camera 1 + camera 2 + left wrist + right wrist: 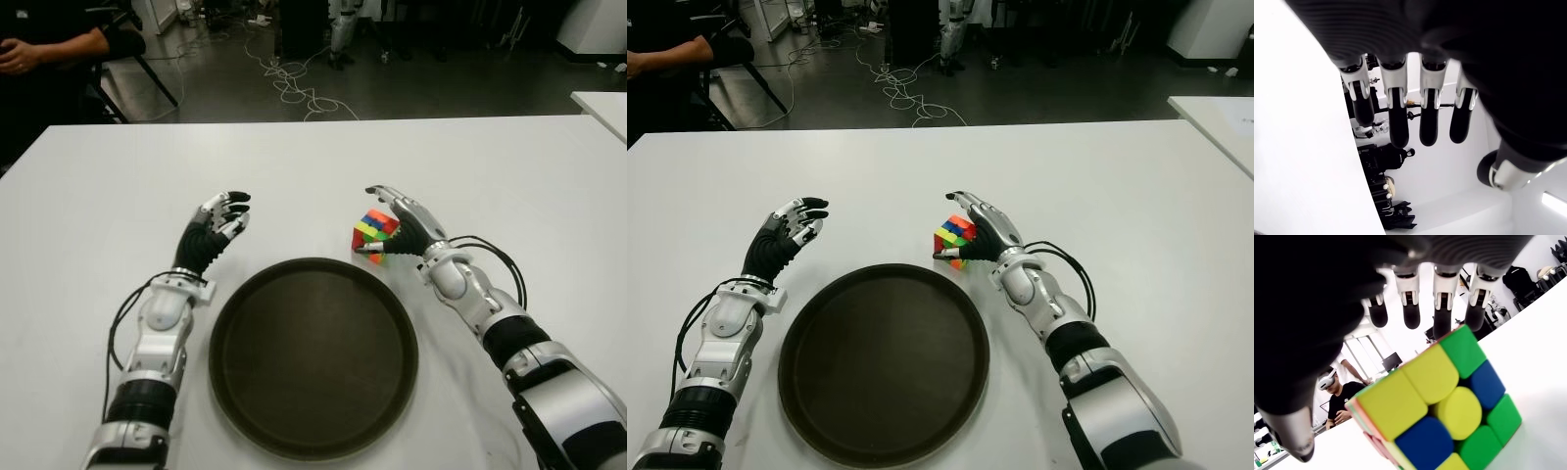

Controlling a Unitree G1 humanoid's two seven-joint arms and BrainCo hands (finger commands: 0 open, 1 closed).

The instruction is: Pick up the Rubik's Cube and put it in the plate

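The Rubik's Cube (373, 233) stands on the white table (294, 166), just past the far right rim of the dark round plate (313, 362). My right hand (377, 225) cups it from the right. Its fingers (1411, 308) reach past the cube's far side and the thumb (1295, 440) hangs beside the near face. In the right wrist view a gap shows between the digits and the cube (1440, 401), so the hand is open around it. My left hand (220, 220) shows to the left of the plate, fingers spread and holding nothing.
A seated person (49, 44) is beyond the table's far left corner. Cables (294, 88) lie on the floor behind. A second white table (602, 103) stands at the far right.
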